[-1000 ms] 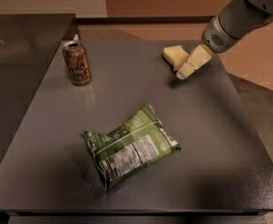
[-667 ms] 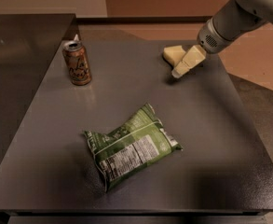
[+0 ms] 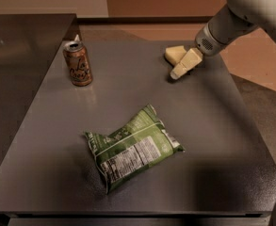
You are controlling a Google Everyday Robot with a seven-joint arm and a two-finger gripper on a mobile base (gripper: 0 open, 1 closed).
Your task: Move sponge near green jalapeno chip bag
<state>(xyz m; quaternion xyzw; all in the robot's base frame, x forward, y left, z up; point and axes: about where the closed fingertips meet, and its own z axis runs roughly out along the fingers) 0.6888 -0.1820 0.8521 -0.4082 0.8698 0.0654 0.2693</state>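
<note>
A dark grey counter (image 3: 43, 140) stands before a brown wall and tan floor. The green jalapeno chip bag (image 3: 133, 147) lies near the middle, its white nutrition panel too fine to read. A brown can (image 3: 78, 64) bears cursive script. At the far right the sponge (image 3: 174, 53) sits just behind the gripper (image 3: 184, 66); the gripper is open and does not hold it.

Sponge (image 3: 174, 53) partly behind pincer (image 3: 178, 69) at table's (image 3: 213, 126) far right corner

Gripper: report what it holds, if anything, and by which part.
Nothing. The gripper is low on the table, overlapping one edge of the sponge, but it is open and does not grip it.
</note>
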